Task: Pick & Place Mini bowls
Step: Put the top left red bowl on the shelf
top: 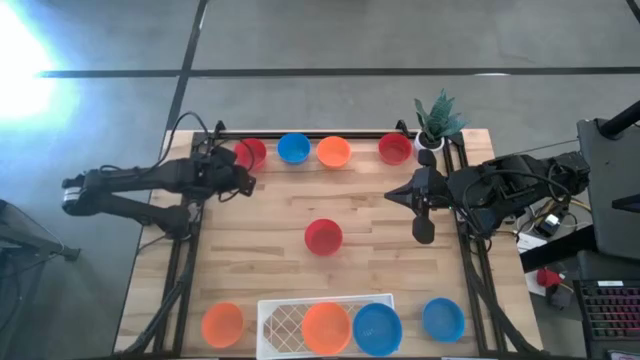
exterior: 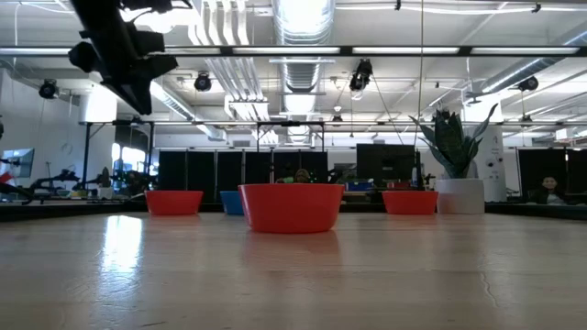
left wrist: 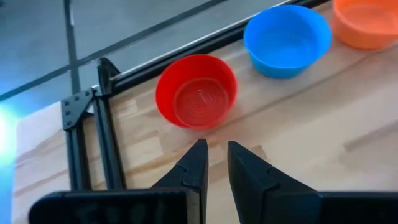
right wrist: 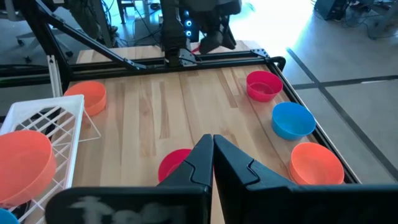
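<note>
Hovering near the red bowl, left hand narrow; right hand closed, empty.

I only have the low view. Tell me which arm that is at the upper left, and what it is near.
Observer: That is the left gripper, above the table just short of the red bowl at the back row's left end.
Operator: Report its fingers.
Observer: There is a narrow gap between them, and nothing is held.
Operator: Give me anything on the table I can't see.
Observer: A white tray holds an orange bowl and a blue bowl.
</note>
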